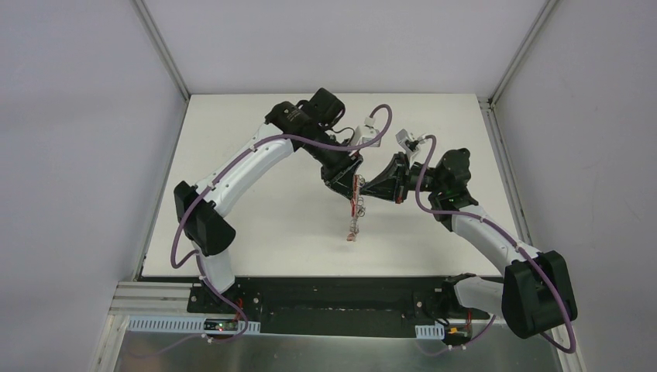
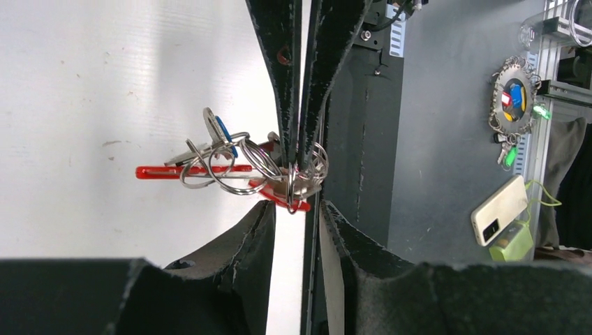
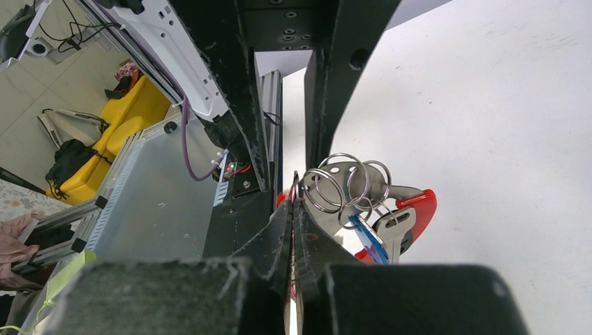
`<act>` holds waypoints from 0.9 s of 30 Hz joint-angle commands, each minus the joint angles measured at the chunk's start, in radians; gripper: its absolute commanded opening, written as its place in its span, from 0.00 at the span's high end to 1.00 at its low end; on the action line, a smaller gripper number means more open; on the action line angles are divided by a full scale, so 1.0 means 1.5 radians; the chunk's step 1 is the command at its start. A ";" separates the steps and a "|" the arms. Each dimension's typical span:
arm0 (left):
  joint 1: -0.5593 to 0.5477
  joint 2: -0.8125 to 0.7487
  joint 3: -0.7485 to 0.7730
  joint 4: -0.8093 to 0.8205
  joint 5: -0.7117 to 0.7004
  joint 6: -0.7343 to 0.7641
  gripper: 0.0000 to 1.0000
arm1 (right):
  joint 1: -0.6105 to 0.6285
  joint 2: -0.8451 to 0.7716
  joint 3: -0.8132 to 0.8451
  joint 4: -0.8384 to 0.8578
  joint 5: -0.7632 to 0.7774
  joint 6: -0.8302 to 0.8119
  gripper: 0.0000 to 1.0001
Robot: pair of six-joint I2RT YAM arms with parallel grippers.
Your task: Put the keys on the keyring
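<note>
The keyring [image 2: 230, 171] is coiled grey metal wire, polished and glinting, joined to a red band [image 3: 419, 206] of glossy, smooth plastic. At 6 o'clock below the rings in the right wrist view hangs a key [image 3: 394, 234] of dull silver metal. Just beside it, at its 9 o'clock, is a blue key head [image 3: 366, 237] of smooth plastic. Both pairs of jaws are matt black plastic, coarse-grained, their edges scuffed with pale specks. The table [image 2: 105, 105] is white, matt and smooth, with faint marks. In the top view the arms wear glossy white shells [image 1: 240, 167] and matt black joints, trailed by a rubbery purple cable [image 1: 174, 244]. At 6 o'clock lies a brushed metal sheet [image 1: 310, 353].
</note>
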 commanded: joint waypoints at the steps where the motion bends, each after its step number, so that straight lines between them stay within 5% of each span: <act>1: 0.007 -0.040 -0.026 0.069 0.041 -0.001 0.69 | -0.006 -0.021 0.011 0.058 -0.006 0.013 1.00; 11: 0.023 -0.065 -0.090 0.143 0.073 -0.030 0.69 | -0.007 -0.019 0.012 0.059 -0.006 0.015 1.00; 27: 0.023 -0.056 -0.107 0.160 0.124 -0.049 0.87 | -0.010 -0.020 0.011 0.061 -0.004 0.017 1.00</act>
